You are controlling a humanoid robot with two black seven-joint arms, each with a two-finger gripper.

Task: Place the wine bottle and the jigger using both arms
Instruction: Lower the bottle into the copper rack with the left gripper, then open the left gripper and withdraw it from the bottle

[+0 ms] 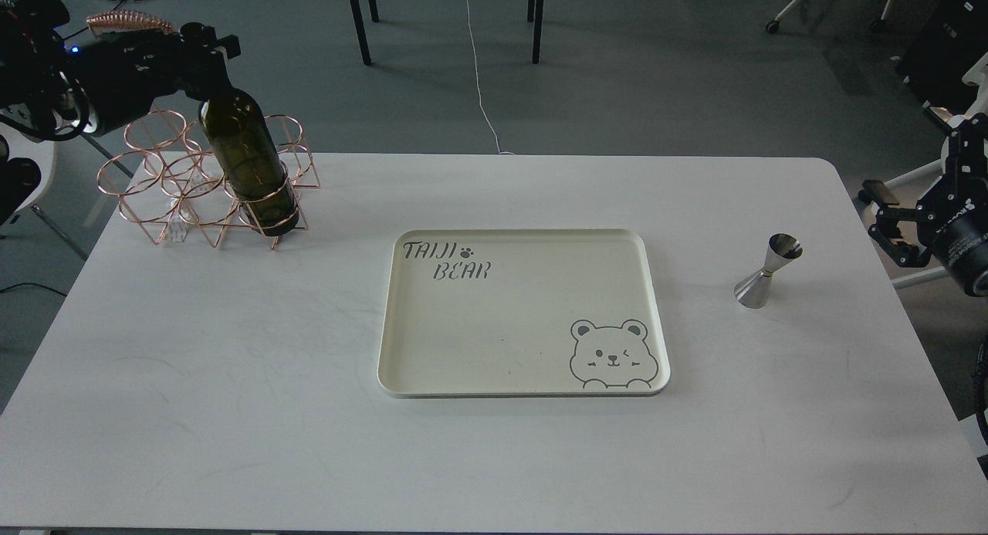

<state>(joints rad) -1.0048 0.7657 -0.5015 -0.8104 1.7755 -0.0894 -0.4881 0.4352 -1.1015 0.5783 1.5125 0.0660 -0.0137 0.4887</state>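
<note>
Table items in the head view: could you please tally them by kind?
Wine bottle: 1
Copper wire rack: 1
Cream tray: 1
Jigger: 1
Total: 4

On the white bench a cream tray with a bear drawing lies in the middle. At far left the wine bottle leans in a copper wire rack, the left hand closed around its neck. The jigger stands upright right of the tray, apart from the right hand, whose fingers are spread.
</note>
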